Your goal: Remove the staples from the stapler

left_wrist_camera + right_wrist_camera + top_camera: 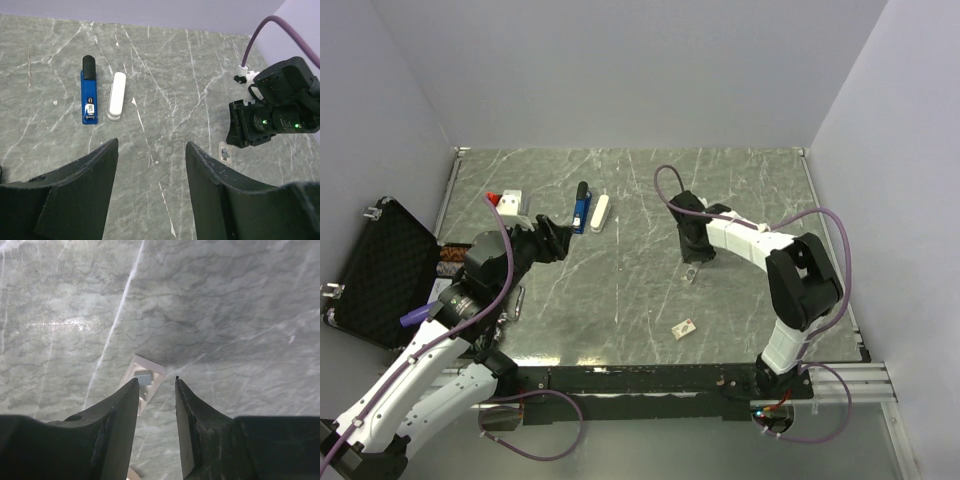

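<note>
The blue stapler (581, 208) with a black end lies flat at the back of the table, also in the left wrist view (88, 97). A white oblong bar (600, 212) lies just right of it. My left gripper (555, 240) is open and empty (152, 144), short of the stapler. My right gripper (692, 262) is open and empty (156, 380), low over a small whitish card (145, 377) with a grey piece on it. I cannot make out a staple strip with certainty.
A second whitish card (683, 327) lies near the front edge. A white and red object (508, 203) sits at the back left. An open black case (385, 270) stands off the table's left side. The right arm (275, 110) shows in the left wrist view.
</note>
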`<state>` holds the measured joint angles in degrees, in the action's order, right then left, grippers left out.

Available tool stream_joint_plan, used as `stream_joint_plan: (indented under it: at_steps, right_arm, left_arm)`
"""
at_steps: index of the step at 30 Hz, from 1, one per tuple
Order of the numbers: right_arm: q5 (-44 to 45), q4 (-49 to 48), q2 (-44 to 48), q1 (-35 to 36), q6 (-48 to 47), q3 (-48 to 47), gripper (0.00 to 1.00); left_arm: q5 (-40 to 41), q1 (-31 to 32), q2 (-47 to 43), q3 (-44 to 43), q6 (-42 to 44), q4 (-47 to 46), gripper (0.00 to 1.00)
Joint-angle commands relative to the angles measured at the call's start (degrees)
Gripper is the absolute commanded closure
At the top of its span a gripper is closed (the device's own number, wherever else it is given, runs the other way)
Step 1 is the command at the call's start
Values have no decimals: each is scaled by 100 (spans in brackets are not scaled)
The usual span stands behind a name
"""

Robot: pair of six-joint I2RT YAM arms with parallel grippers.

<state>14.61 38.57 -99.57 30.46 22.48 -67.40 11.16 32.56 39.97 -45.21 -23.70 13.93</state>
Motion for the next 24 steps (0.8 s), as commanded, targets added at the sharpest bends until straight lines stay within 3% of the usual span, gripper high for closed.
stream_joint_plan:
  at_steps: [1,12,24]
  right_arm:
    - [209,-68,350,-119,-594,-98,56]
    - [-836,-560,412,-268,-2027,33,48]
    - [-1154,-824,395,-453,-2494,271,55]
  left_arm:
    - [-131,-30,-15,-23,-90,-303,39]
    - [-175,-30,2,-23,-91,-312,39]
    - [-167,-39,2,-23,-82,-312,38]
